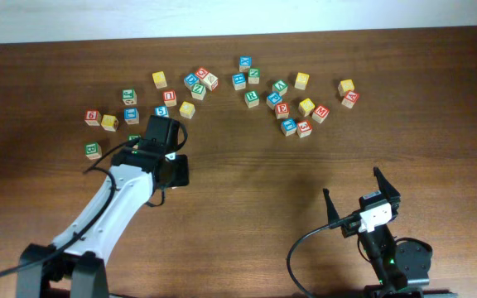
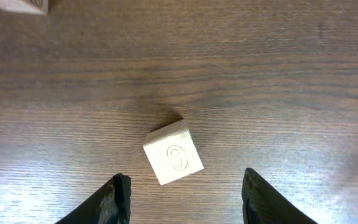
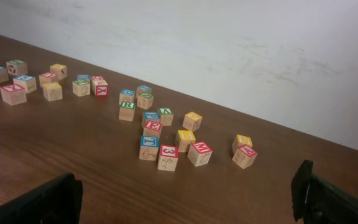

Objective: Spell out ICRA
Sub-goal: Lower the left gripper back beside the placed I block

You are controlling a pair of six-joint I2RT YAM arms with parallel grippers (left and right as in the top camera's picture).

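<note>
A pale wooden cube (image 2: pixel 173 155) with a 6 or 9 cut into its plain top face rests on the table. My left gripper (image 2: pixel 185 199) is open above it; both black fingertips (image 2: pixel 122 198) stand apart from the cube's sides, touching nothing. From overhead the left arm (image 1: pixel 157 141) hides this cube. Alphabet cubes lie scattered across the far half, a left cluster (image 1: pixel 170 98) and a right cluster (image 1: pixel 282 108). Their letters are too small for me to pick out I, C, R or A. My right gripper (image 1: pixel 352 182) is open and empty, well short of the cubes (image 3: pixel 168 151).
A green-lettered cube (image 1: pixel 93 150) lies alone just left of the left arm. Another cube's corner (image 2: pixel 17 5) shows at the top left of the left wrist view. The table's far edge meets a pale wall (image 1: pixel 238 16). A black cable (image 1: pixel 301 248) loops beside the right arm.
</note>
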